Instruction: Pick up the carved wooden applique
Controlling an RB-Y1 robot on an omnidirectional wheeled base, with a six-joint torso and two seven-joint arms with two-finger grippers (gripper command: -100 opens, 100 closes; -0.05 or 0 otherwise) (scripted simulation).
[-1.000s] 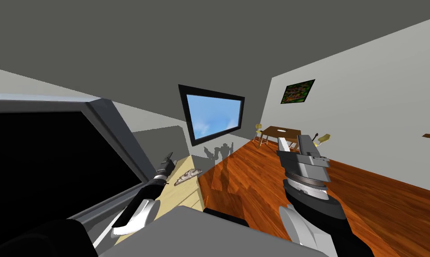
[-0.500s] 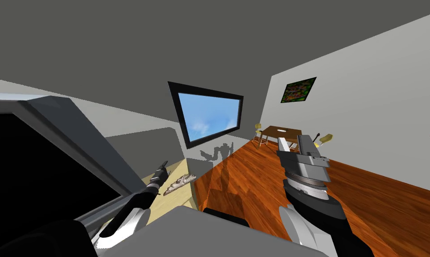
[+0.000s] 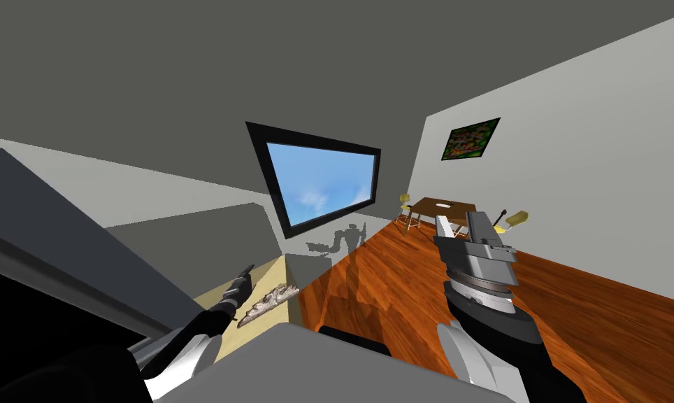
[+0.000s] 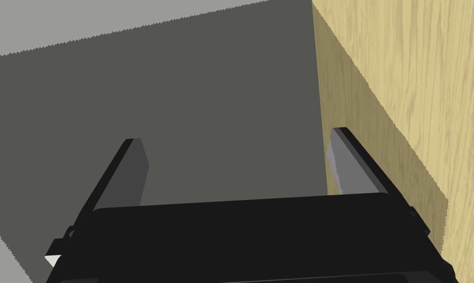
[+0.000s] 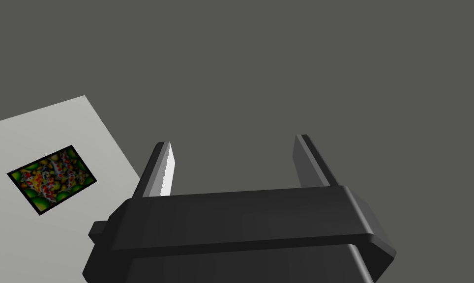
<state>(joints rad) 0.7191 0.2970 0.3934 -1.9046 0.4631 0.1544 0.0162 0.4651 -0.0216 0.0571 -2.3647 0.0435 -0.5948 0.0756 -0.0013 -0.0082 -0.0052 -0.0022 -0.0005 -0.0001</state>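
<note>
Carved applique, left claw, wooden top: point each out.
carved applique (image 3: 268, 305), head view, its middle.
left claw (image 4: 237, 137), left wrist view, midway between fingertips.
wooden top (image 3: 271, 273), head view, bare patch beside the applique.

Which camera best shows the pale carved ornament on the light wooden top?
Head view: the pale carved ornament lies whole beside the left gripper. The left wrist camera catches the light wooden top's edge; the right one points elsewhere.

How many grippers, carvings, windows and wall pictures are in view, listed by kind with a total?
Grippers: 2, the left gripper and the right gripper, both open
Carving: 1, lying on the pale wooden top
Window: 1
Wall picture: 1
Total: 5
</note>
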